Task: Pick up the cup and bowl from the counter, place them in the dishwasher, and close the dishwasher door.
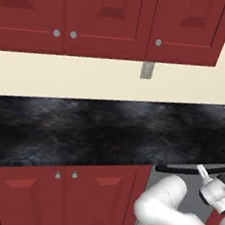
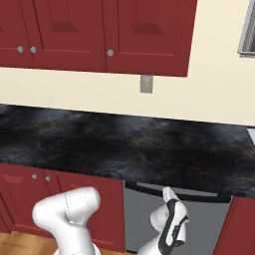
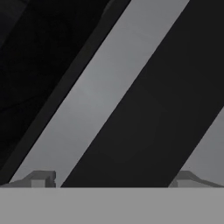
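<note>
The claw (image 3: 111, 179) stood spread wide, its two tips (image 3: 40, 178) rising far apart at the bottom of the hand view and pinching nothing. Between and just beyond them ran a broad black band, with grey panel on either side of it, all set on a slant because the hand was rolled; I took the band for the black bar (image 3: 144, 109) along the top of the dishwasher door (image 3: 94, 92). From the right base view the hand (image 2: 172, 219) sat low against the grey door (image 2: 209, 229), right under the counter (image 2: 124, 144), and the door looked upright and all but shut, its bar (image 2: 191, 194) lying close beneath the counter's edge. From the left base view the same bar (image 1: 190, 169) showed at the counter's (image 1: 82, 125) right end, with the wrist (image 1: 214, 190) just below it. No cup or bowl lay on the black worktop, so I judged both were already inside the dishwasher, though its rack was hidden. The step in hand seemed to be the last one, closing the door. Whether the door had fully seated I could not tell; the next move probably called for a final push square on the panel, then drawing the hand straight back clear of the bar.
</note>
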You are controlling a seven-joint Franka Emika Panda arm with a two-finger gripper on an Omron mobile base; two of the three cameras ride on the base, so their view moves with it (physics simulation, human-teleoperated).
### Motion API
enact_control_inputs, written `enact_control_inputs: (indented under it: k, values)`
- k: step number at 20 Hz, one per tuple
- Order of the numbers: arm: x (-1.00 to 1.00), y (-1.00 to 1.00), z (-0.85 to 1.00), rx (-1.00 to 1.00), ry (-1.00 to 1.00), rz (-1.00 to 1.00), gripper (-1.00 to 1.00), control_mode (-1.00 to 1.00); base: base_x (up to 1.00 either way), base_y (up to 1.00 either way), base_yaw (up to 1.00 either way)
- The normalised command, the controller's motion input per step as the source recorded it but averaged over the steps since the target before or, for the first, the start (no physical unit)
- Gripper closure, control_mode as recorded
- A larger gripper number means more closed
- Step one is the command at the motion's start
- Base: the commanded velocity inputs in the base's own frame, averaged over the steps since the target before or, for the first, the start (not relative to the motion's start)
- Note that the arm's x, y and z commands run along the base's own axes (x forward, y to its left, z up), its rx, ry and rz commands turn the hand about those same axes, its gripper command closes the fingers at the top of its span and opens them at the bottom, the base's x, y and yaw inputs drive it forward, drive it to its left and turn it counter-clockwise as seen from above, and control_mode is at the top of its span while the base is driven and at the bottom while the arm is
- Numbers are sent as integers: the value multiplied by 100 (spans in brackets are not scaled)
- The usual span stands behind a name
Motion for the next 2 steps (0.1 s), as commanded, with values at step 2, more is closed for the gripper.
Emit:
enact_control_inputs:
  k: [2]
  values:
    - [100,0,-69,-3,1,0,-100,-100,0,0,0]
